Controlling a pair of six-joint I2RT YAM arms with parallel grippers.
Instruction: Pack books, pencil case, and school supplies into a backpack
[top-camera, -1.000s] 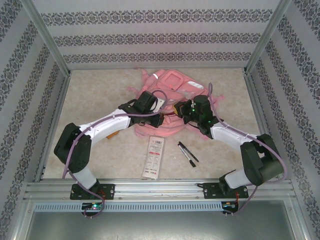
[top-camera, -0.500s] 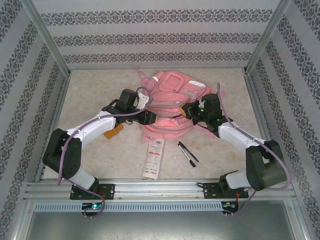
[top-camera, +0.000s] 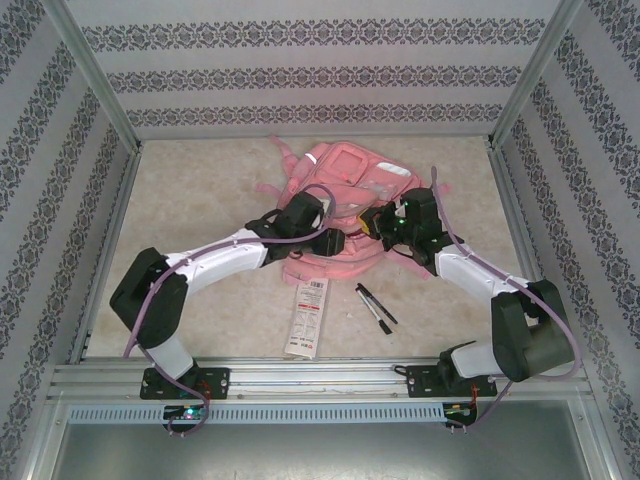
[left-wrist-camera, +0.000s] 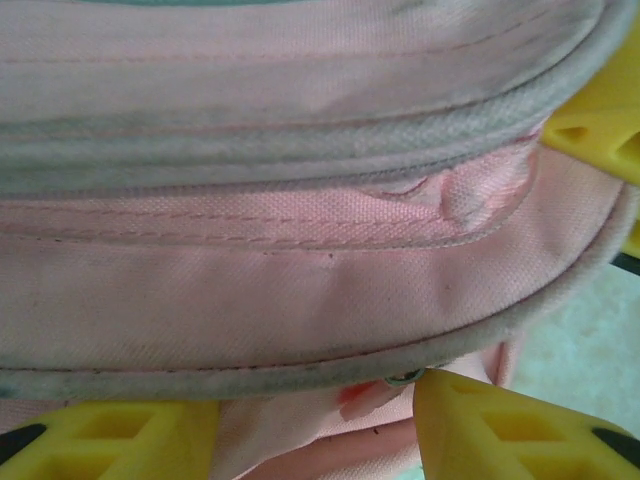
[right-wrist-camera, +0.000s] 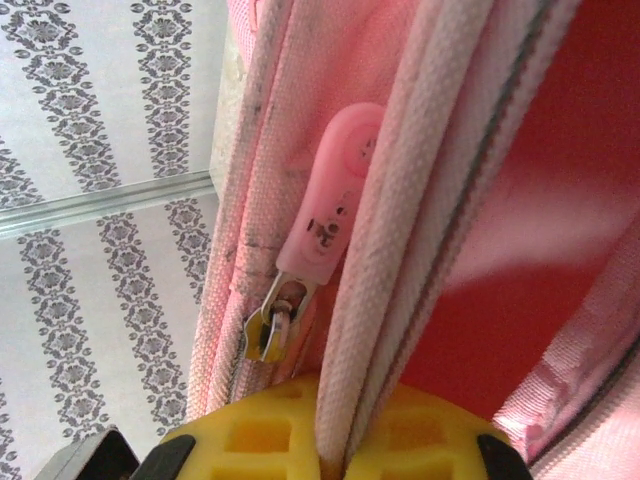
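The pink backpack (top-camera: 345, 195) lies at the back middle of the table. My left gripper (top-camera: 335, 243) is at its near edge. Its yellow fingers (left-wrist-camera: 505, 435) stand open, with the backpack's piped seam (left-wrist-camera: 300, 365) lying loose between them. My right gripper (top-camera: 373, 222) is shut on the backpack's zipper rim (right-wrist-camera: 385, 300), beside the pink zipper pull (right-wrist-camera: 330, 205). The red lining (right-wrist-camera: 540, 190) shows inside. The white pencil case (top-camera: 308, 317) and two black pens (top-camera: 375, 306) lie on the table in front. The books are hidden.
Patterned walls and metal frame posts (top-camera: 95, 95) close in the table on three sides. Bare tabletop (top-camera: 200, 190) lies left of the backpack. The arm bases sit on the rail (top-camera: 320, 380) at the near edge.
My left gripper has opened; its arm swung left, then came back to the backpack's near edge. The backpack settled back and flatter. The right gripper kept its hold.
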